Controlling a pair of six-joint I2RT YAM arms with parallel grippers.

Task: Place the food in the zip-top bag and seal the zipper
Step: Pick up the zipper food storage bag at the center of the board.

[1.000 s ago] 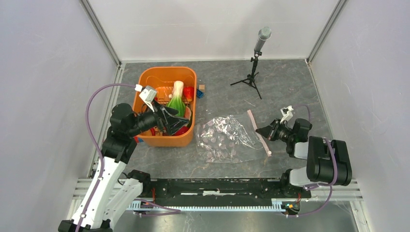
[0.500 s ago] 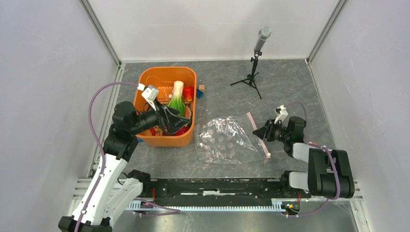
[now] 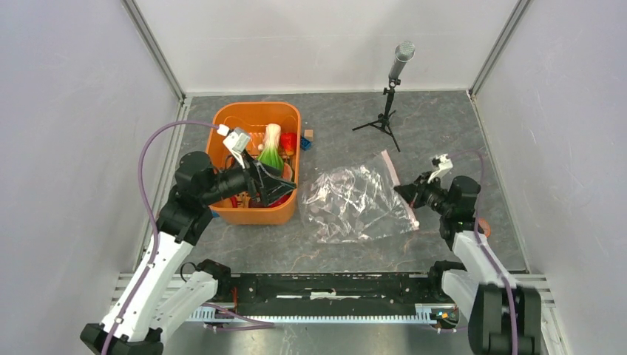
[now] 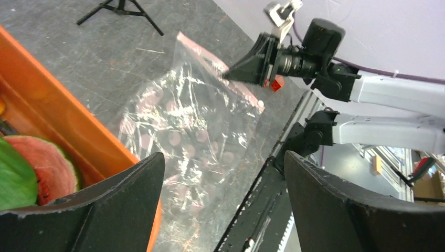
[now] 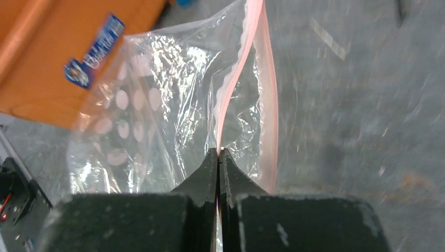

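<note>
The clear zip-top bag [image 3: 358, 203] lies on the grey table, right of the orange tub [image 3: 255, 214]. Its pink zipper [image 3: 395, 185] runs along the right edge. My right gripper [image 3: 403, 194] is shut on one lip of the zipper [image 5: 231, 100] and lifts it, so the mouth gapes. The toy foods sit in the tub: a green leafy vegetable [image 3: 270, 154], red pieces [image 3: 288, 140] and a watermelon slice [image 4: 50, 163]. My left gripper [image 3: 285, 185] is open and empty above the tub's right wall, pointing at the bag [image 4: 194, 121].
A small microphone tripod [image 3: 388, 96] stands at the back right of the table. Small blue and wooden blocks [image 3: 306, 140] lie just right of the tub's right wall. The metal rail [image 3: 325, 292] runs along the near edge.
My right gripper closed on the zipper lip and pulled it up, spreading the bag wider. My left gripper rose slightly over the tub's right side.
</note>
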